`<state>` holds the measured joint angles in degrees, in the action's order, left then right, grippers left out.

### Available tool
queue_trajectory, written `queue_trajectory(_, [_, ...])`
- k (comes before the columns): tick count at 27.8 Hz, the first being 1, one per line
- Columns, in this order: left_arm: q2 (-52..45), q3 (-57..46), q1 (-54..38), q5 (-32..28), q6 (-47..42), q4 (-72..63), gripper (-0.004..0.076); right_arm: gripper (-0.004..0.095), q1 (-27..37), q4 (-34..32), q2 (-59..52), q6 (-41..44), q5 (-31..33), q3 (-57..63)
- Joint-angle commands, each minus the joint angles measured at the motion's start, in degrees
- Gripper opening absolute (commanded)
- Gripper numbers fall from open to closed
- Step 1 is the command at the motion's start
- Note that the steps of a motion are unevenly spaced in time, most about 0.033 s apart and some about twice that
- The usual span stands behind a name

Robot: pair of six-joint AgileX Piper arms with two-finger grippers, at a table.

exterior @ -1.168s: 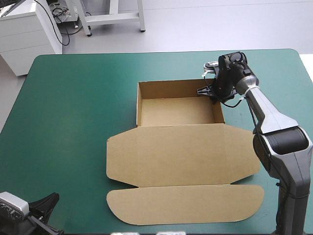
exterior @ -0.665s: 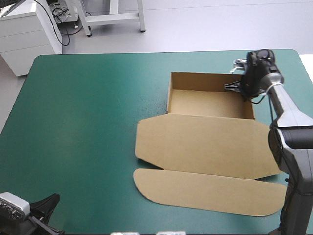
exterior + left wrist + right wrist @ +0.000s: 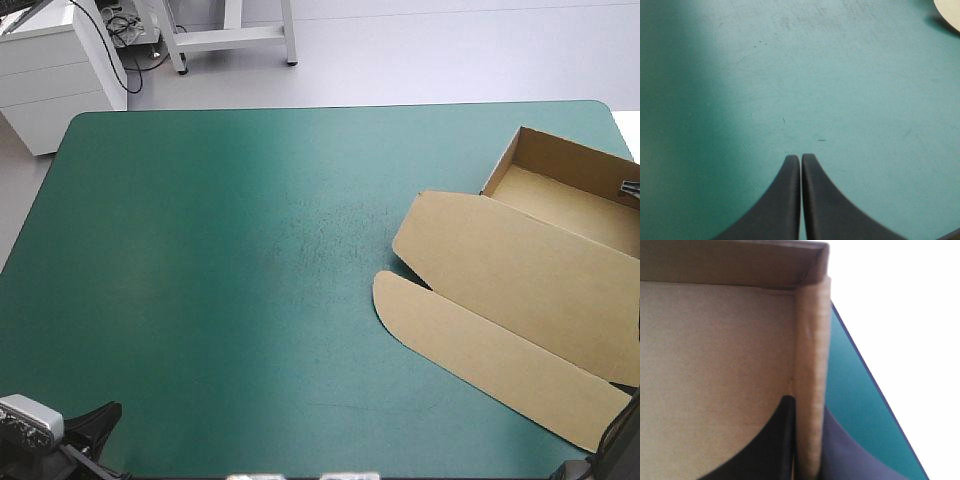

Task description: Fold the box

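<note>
**Item.** The box [image 3: 510,270], a cut sheet of brown board, stands as an open tray with its lid laid out flat.

**Location.** It occupies the right side of the table [image 3: 200,250], a broad top under a teal-green cover. The tray [image 3: 565,205], with its walls raised, sits toward the table's far right corner and runs out of the high view at the table's right edge. The lid panel [image 3: 500,262] lies flat on the cover on the side of the tray toward the table's middle, at a slant to the table's edges. The long tuck flap [image 3: 470,345], with a rounded end, lies flat beside the lid panel, toward the table's near edge.

**Right gripper** [image 3: 807,405], two broad black curved fingers. It is clamped on an upright side wall [image 3: 811,340] of the tray near a corner. One finger is inside the tray, the other outside, with the board pinched between them. A strip of cover shows between this wall and the table's right edge.

**Left gripper** [image 3: 801,159], same pattern. Its fingers are pressed together tip to tip with nothing between them. It hangs over bare cover at the table's near left corner, well apart from the box.
</note>
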<state>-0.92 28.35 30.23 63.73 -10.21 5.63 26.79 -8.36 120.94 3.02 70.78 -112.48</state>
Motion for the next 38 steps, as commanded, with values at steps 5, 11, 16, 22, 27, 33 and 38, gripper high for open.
queue_trajectory(5, [-0.36,1.19,0.21,-3.37,-1.13,0.54,-0.0008,0.0499,0.46,-0.84,-4.73,-3.02,1.1,-1.46])
queue_trajectory(11, [-0.36,1.19,0.21,-3.14,-1.13,0.54,-0.0008,0.0601,0.46,-1.62,-10.72,-2.66,1.1,-1.52])
queue_trajectory(16, [-0.36,1.19,0.21,-3.12,-1.13,0.54,-0.0008,0.0587,0.12,5.8,-20.42,-4.26,1.1,-1.52])
queue_trajectory(22, [-0.36,1.19,0.21,-3.26,-1.13,0.54,-0.0008,0.0529,-3.61,14.57,-33.75,-12.06,1.1,-1.52])
queue_trajectory(27, [-0.36,1.19,0.21,-4.67,-1.13,0.54,-0.0008,0.0525,-11.5,15.67,-45.53,-13.4,1.1,-1.3])
queue_trajectory(33, [-0.36,1.19,0.21,-4.82,-1.13,0.13,-0.0008,0.0248,-23.98,23.02,-59.58,-17.67,1.1,0.82])
queue_trajectory(38, [-0.36,1.19,0.21,-4.72,-1.13,0.0,-0.0008,-0.0007,-28.73,20.4,-75.41,-18.87,0.33,13.21])
